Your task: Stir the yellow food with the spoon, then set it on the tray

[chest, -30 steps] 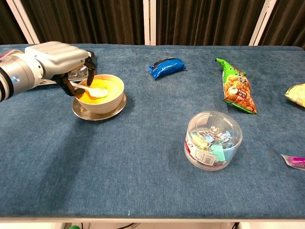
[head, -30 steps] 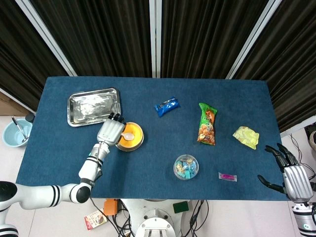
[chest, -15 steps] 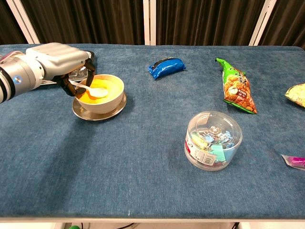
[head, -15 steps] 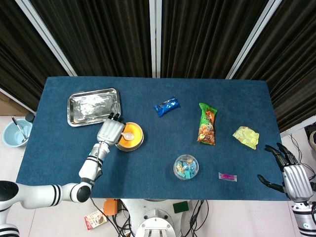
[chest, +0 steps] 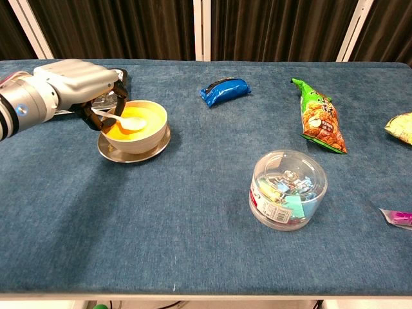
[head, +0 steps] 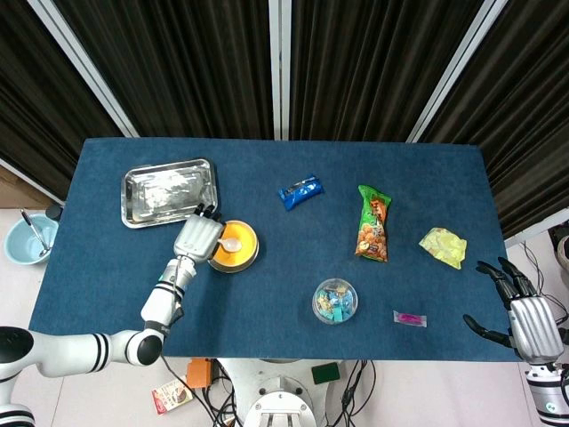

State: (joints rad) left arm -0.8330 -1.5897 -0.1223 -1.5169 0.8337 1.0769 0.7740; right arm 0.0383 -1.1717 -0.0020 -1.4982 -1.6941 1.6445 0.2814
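A: Where is the spoon (chest: 125,122)?

B: Its white bowl end lies in the yellow food (chest: 138,123) inside the bowl (chest: 149,140), which sits on a metal saucer (chest: 133,154) at the left of the blue worktop (chest: 161,232). The handle runs left into the left hand (chest: 77,80), whose fingers pinch it at the bowl's left rim.

A: And the tray (head: 169,191)?

B: Just beyond the bowl, at the far left, with only a whitish patch showing on its base.

A: The right hand (head: 524,311)?

B: Off the worktop's near right corner, fingers spread, holding nothing.

A: Anything else?

B: A blue packet (head: 300,191) at the far middle, a green snack bag (head: 373,224) to its right, a yellow wrapper (head: 443,245) further right, a clear round tub (chest: 288,189) of sweets near the middle, and a small pink packet (head: 410,318) nearby.
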